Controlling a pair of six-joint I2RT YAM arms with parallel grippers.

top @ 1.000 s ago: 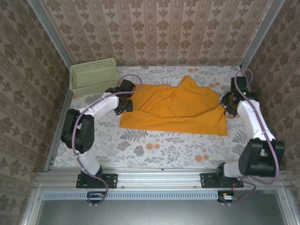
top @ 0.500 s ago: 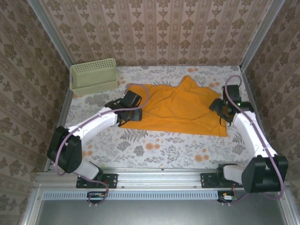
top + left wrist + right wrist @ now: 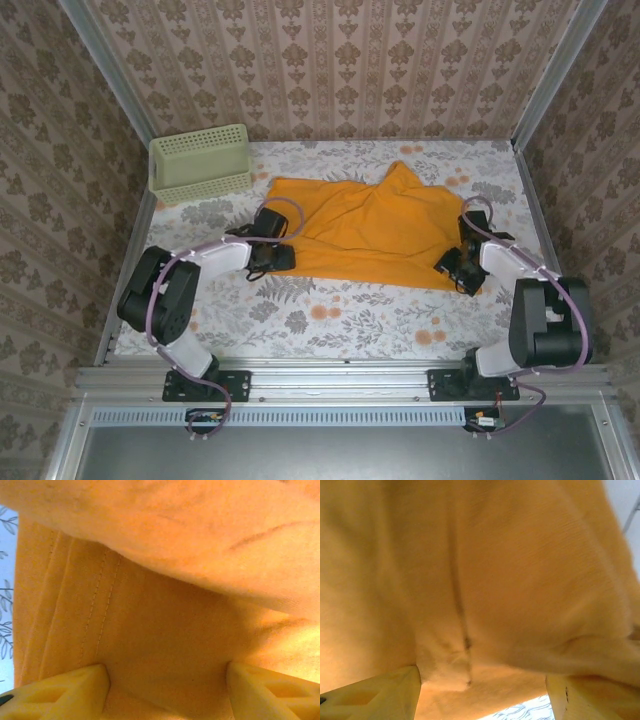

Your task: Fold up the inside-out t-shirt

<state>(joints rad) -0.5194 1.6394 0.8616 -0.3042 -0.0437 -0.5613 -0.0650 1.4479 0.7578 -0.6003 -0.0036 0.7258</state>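
The inside-out t-shirt point(image 3: 375, 225) lies flat, plain orange face up, on the floral desk point(image 3: 340, 320). The left claw point(image 3: 278, 256) is at its near-left corner and the right claw point(image 3: 455, 270) at its near-right corner. Both are spread wide, with cloth between their fingers.

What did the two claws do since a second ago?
The left claw slid back toward the arm bases, to the t-shirt's near-left corner. The right claw did the same, to the near-right corner. Both stand open with cloth between them, nothing pinched. The t-shirt lies spread about as before, and the green basket has not moved.
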